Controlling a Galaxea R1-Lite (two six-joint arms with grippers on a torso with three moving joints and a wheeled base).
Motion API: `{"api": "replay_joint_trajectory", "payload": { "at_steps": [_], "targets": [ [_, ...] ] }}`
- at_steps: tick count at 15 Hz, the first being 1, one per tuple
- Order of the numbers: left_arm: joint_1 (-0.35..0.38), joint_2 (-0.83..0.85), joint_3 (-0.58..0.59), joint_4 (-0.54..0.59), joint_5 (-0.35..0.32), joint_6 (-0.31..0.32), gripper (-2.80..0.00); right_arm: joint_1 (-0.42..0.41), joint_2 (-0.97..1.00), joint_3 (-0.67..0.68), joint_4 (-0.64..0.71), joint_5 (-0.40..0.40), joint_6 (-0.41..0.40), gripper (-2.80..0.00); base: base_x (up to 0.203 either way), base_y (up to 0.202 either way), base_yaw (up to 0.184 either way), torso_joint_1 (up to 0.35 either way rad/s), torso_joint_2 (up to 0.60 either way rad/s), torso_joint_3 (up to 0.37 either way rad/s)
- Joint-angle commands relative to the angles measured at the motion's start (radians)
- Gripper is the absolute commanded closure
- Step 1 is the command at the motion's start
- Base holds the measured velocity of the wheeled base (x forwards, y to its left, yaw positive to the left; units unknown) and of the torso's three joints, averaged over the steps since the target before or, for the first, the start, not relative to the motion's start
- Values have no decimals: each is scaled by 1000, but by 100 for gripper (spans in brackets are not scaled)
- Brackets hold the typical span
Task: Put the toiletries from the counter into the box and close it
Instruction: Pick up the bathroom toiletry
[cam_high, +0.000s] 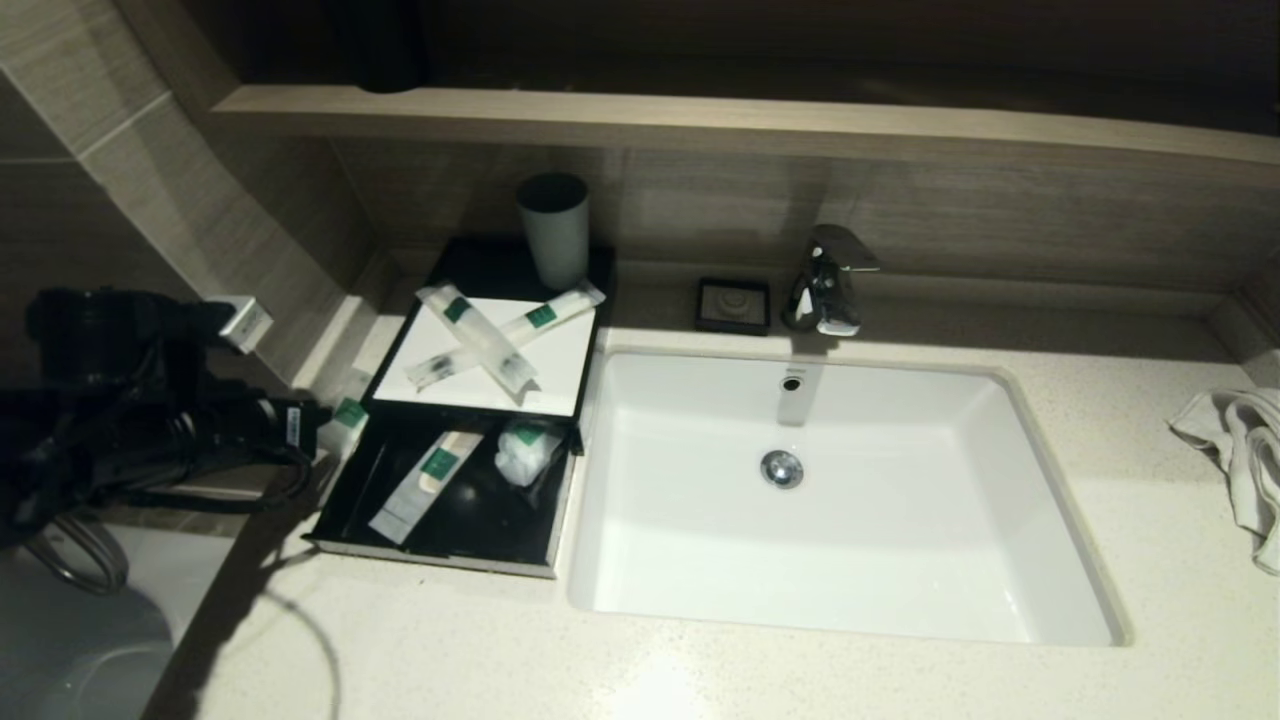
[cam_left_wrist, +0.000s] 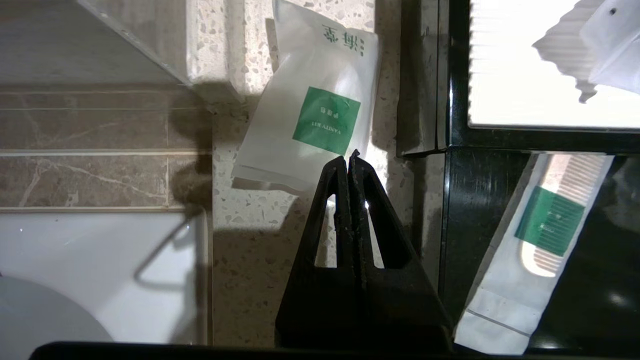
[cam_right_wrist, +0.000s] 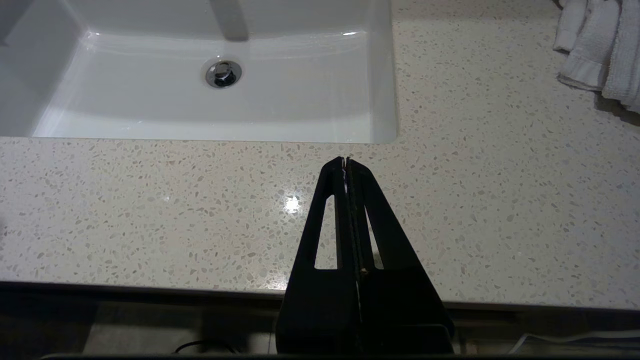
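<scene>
The black box (cam_high: 572, 372) with a white top panel stands on the counter (cam_high: 700, 660) left of the basin, its drawer (cam_high: 440, 553) pulled open. Inside the drawer lie a long comb packet (cam_high: 425, 480) (cam_left_wrist: 530, 250) and a small pouch (cam_high: 525, 450). Two long slim packets (cam_high: 475, 335) (cam_high: 548, 313) lie crossed on the white panel. A short pouch with a green label (cam_high: 350, 412) (cam_left_wrist: 325, 120) lies flat on the counter left of the box. My left gripper (cam_left_wrist: 350, 157) (cam_high: 325, 425) is shut, its tips over that pouch's near edge. My right gripper (cam_right_wrist: 346, 160) is shut over the counter's front.
A grey-white cup (cam_high: 553, 230) stands on the box's back. A small black soap dish (cam_high: 733, 305) and the faucet (cam_high: 828, 280) sit behind the white basin (cam_high: 850, 500). A white towel (cam_high: 1240, 460) (cam_right_wrist: 600, 50) lies far right. A tiled wall (cam_high: 250, 240) rises left of the box.
</scene>
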Motion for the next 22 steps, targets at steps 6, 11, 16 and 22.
{"api": "replay_joint_trajectory", "payload": {
  "at_steps": [6,11,16,22],
  "targets": [
    [0,34,-1,-43,2,4,0,0,0,0,0,0,0,0,0,0,0,0,0,0],
    [0,48,-2,-48,10,37,0,0,2,0,0,0,0,0,0,0,0,0,0,0],
    [0,71,1,-89,17,37,0,0,0,0,0,0,0,0,0,0,0,0,0,0],
    [0,84,-1,-99,19,40,0,0,0,0,0,0,0,0,0,0,0,0,0,0]
  ]
}}
